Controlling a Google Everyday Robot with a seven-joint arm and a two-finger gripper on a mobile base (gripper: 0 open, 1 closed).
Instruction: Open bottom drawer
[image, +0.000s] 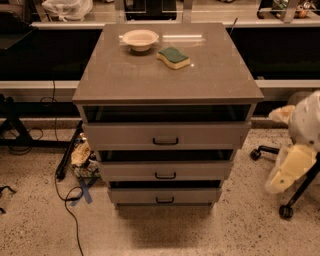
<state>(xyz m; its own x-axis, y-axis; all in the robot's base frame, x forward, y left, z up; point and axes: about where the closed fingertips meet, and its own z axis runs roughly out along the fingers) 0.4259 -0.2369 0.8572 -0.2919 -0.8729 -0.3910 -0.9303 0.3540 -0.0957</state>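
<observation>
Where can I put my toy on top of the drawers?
The top is bare in its front half, from the bowl and sponge down to the front edge. The back right corner, beside the sponge, is free too. Only the back middle is crowded. The gripper hangs right of the bottom drawer, apart from it.

A: Is the way to the narrow grey-beige bottom drawer (165, 194) free?
B: Yes, open speckled floor (165, 232) lies before its small black bar handle (164, 200).
A: And the sides?
B: Right, a black castor chair base (286, 211) stands by the pale gripper (289, 171), apart from the drawers; left, a black cable (67, 215) and crumpled yellow clutter (81, 156) lie on the floor
</observation>
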